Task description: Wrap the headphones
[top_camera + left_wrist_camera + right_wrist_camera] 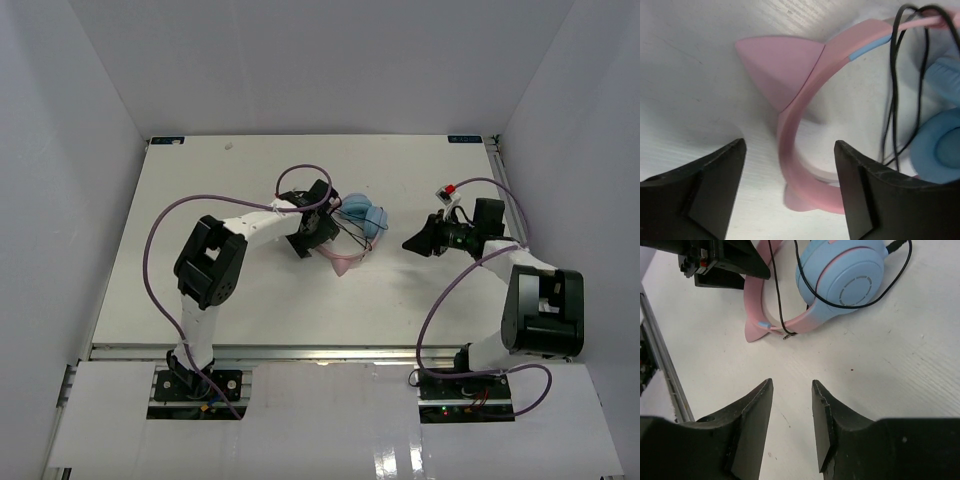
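The headphones (362, 222) lie near the middle of the table, with light-blue ear cups (845, 280) and a pink headband (790, 145) that has cat ears. The thin black cable (777, 300) loops over the cups and band, and its plug (786, 336) rests on the table. My left gripper (318, 228) is open, with its jaws on either side of the headband and not touching it (790, 155). My right gripper (410, 244) is open and empty (791, 385), low over the table just right of the headphones.
A small red and white cable connector is mounted on my right arm. Purple arm cables (160, 230) arch over both arms. White walls enclose the table (200, 300) on three sides.
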